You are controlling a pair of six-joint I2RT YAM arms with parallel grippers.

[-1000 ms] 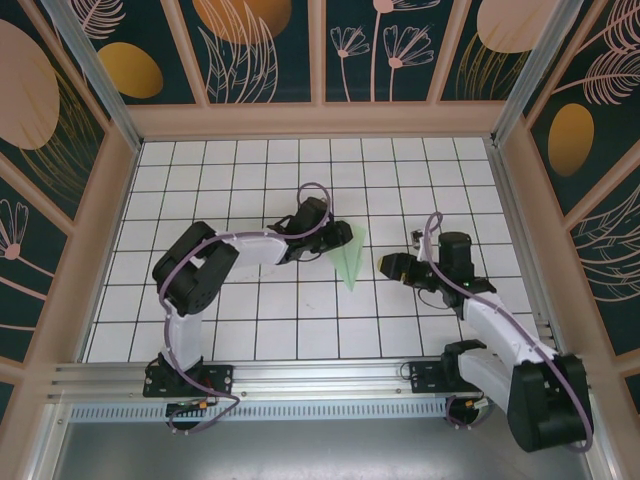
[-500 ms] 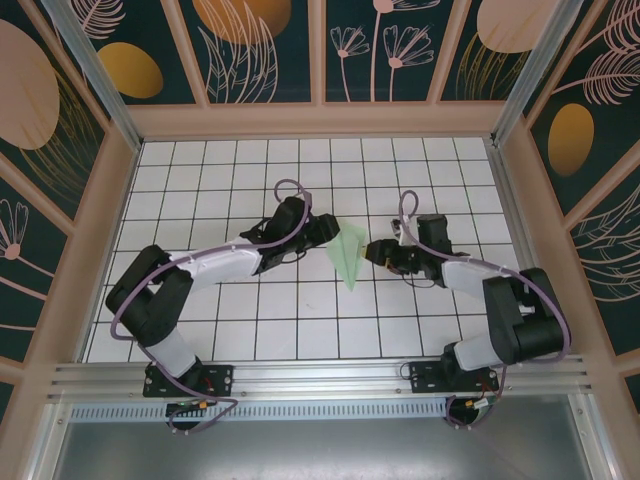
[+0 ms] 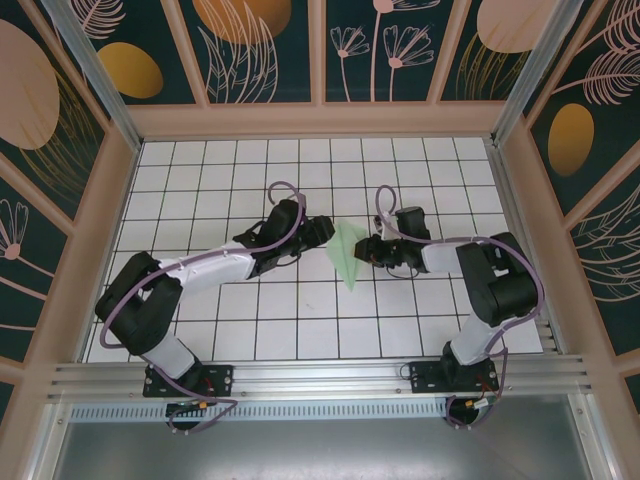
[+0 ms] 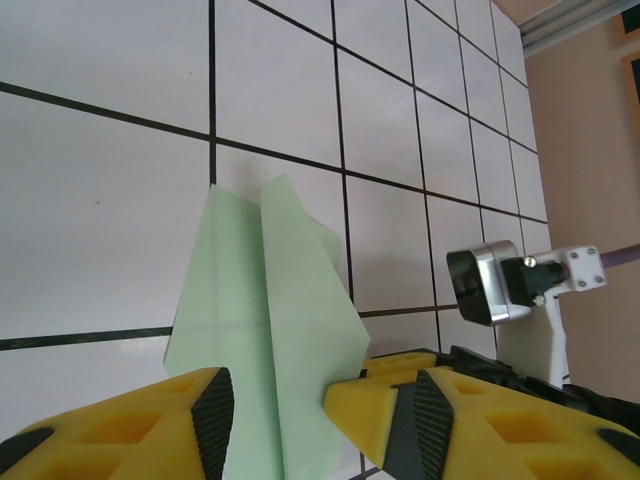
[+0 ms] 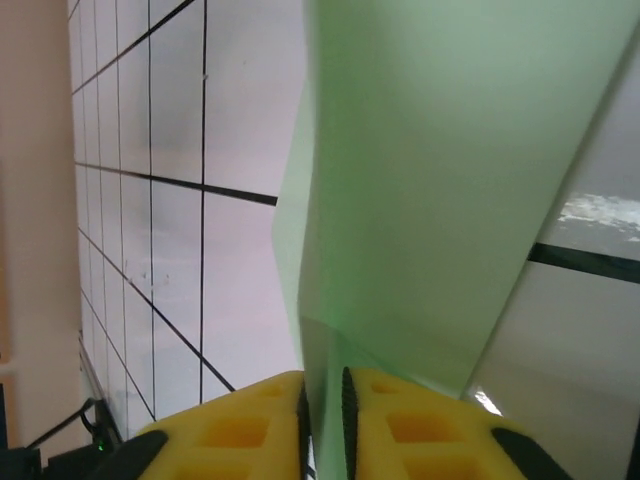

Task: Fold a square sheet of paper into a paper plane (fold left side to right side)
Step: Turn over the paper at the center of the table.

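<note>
Paper plane [image 3: 348,256] sits mid-tabletop [image 3: 250,330], between the two arms; slim pale green dart, point toward the near edge, wide end away. Right tool [image 3: 369,250] is closing on it from the right side; its wrist view has the yellow fingers [image 5: 400,415] a little apart with a thin green layer between them. Left tool [image 3: 324,232] stands open at the plane's left, its fingers with a gap showing, gripping nothing (whether one finger brushes an edge of the paper I cannot tell). Handling, as a judgement: very light, thin and limp; it will likely skate on the smooth tiles if pushed, and a hard squeeze would leave a stray crease; a single-layer wing edge would bend or tear first. Best purchase looks to be the layered centre fold, where it is stiffest; pinch lightly, close to the tiles.
</note>
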